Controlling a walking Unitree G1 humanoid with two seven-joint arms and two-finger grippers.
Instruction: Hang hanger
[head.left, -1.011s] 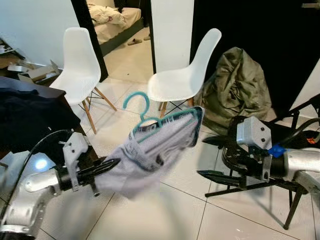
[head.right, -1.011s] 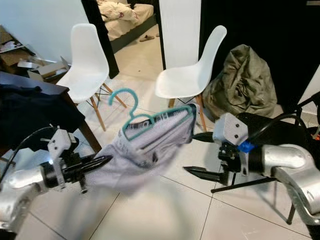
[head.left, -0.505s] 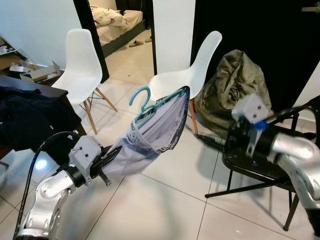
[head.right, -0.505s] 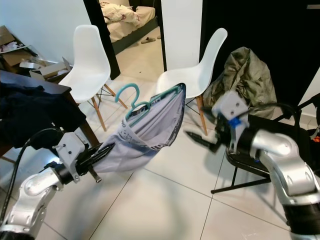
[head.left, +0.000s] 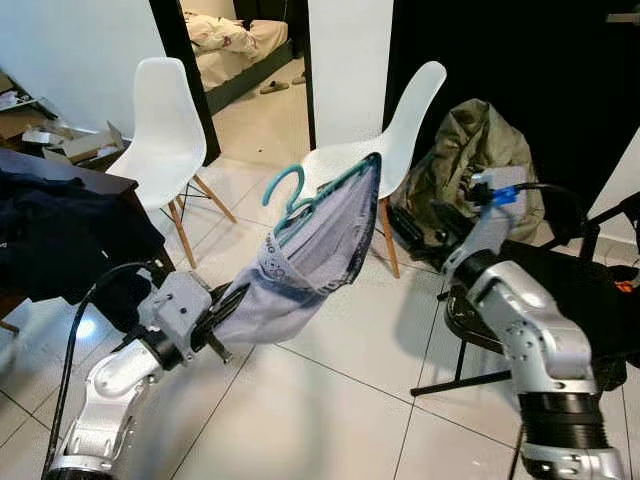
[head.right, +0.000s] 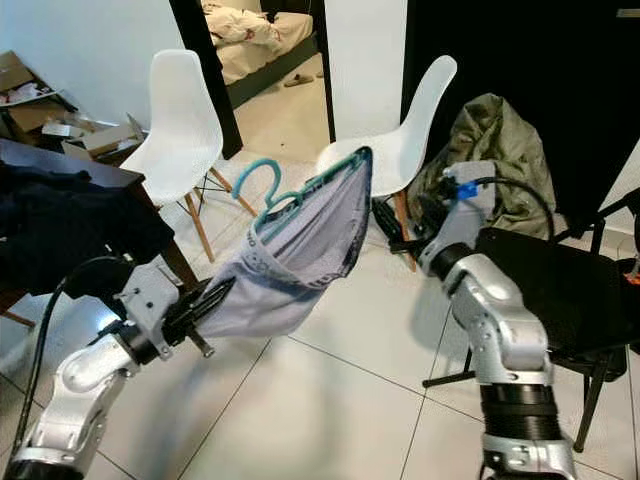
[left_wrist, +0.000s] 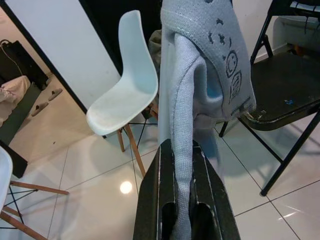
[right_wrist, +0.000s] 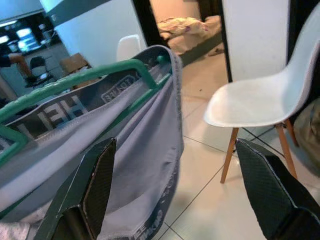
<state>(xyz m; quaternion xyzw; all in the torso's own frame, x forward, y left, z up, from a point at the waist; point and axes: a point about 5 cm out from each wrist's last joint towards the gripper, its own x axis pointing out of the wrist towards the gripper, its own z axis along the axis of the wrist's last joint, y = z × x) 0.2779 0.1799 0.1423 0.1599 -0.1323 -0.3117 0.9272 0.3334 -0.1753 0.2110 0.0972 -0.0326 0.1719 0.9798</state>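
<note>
Between our two arms, above the tiled floor (head.left: 330, 410), hangs the teal hanger (head.left: 300, 205) carrying grey shorts (head.left: 310, 260); our left gripper (left_wrist: 182, 165) clamps their hem; our right gripper (right_wrist: 175, 165) spreads wide beside the waistband (right_wrist: 75, 102), lettered "HE".

Large letters "HE" are printed on the grey waistband (right_wrist: 75, 107) of the garment on the green hanger (right_wrist: 65, 82), left of centre; further lettering beside them is too blurred to be read.
</note>
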